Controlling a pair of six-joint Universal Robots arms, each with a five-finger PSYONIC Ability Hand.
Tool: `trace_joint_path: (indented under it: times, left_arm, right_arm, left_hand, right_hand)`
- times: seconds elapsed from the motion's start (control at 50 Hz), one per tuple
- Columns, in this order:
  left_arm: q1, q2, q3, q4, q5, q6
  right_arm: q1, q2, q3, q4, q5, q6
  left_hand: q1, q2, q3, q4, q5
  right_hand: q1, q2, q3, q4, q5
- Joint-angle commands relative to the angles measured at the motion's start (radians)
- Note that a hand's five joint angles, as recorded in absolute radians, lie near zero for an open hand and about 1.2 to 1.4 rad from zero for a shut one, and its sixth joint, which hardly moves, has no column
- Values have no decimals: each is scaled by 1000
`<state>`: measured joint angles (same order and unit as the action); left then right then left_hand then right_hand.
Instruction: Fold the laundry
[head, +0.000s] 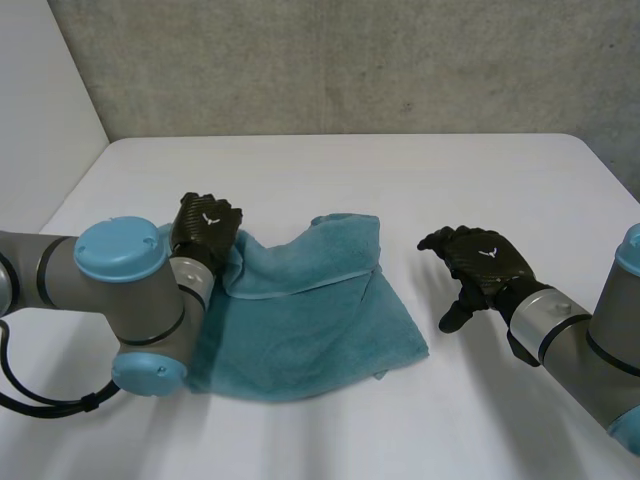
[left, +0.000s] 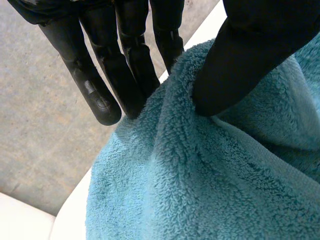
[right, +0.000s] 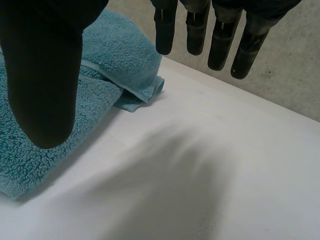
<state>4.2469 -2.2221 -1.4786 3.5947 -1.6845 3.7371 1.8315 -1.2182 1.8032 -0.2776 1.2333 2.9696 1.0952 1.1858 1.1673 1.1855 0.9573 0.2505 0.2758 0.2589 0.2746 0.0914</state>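
**White table (head: 300, 170), bunched towel (head: 300, 330): make the pinch sure before any lift**

Grey concrete wall (head: 350, 60) backs the table. The teal towel lies rumpled on the robot's left half of it, with one flap turned over the rest.

The left hand (head: 205, 228) is at the towel's far left edge. Its thumb (left: 240, 60) presses into the pile on one side and its straight fingers (left: 100, 95) stand behind the edge on the other, so it is pinching the cloth. The wrist view does not show how far the fingers reach behind the fold, so the hold may be shallower than it looks.

The right hand (head: 480, 258) hangs over bare table near the towel's right side, spread, holding nothing and clear of the cloth.

The step in hand looks like getting a hold with the left hand alone so the towel can be lifted off the table. The right hand would do best to stay open and clear of the cloth for now. Thick terry may slip from a fingertip pinch, so the left hand should take a deeper hold first. It should then lift the cloth up off the table.
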Motion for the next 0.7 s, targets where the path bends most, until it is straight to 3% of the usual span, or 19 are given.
trace_joint_path:
  times: [0.02,0.14,0.42,0.58,0.7]
  left_arm:
    - [14,6,-3,-4,0,-3]
    - [45,81,-25,-14,-3,-3]
    - [25,597,-129,-97,9,-25]
    - [-39,794,-98,-185,63,-77]
    - [-88,863,-83,-209,71,-79]
  right_arm:
    - [0,0,1,0,0,0]
    - [-5,0,-8,1,5,2]
    - [-1,23,-196,173,-5,98]
    - [31,190,-422,244,-17,227]
    - [126,338,-573,242,-31,282]
  left_hand:
    - [301,210,229,211,264]
    - [301,210,229,211,264]
    - [301,210,229,211,264]
    - [301,210,229,211,264]
    - [301,210,229,211,264]
  right_hand:
    - [5,-21,-4,-19,-11]
    - [-19,-44,-27,-43,-34]
    - [-76,-101,-84,-100,-91]
    - [-76,-101,-84,-100,-91]
    - [-76,-101,-84,-100,-91]
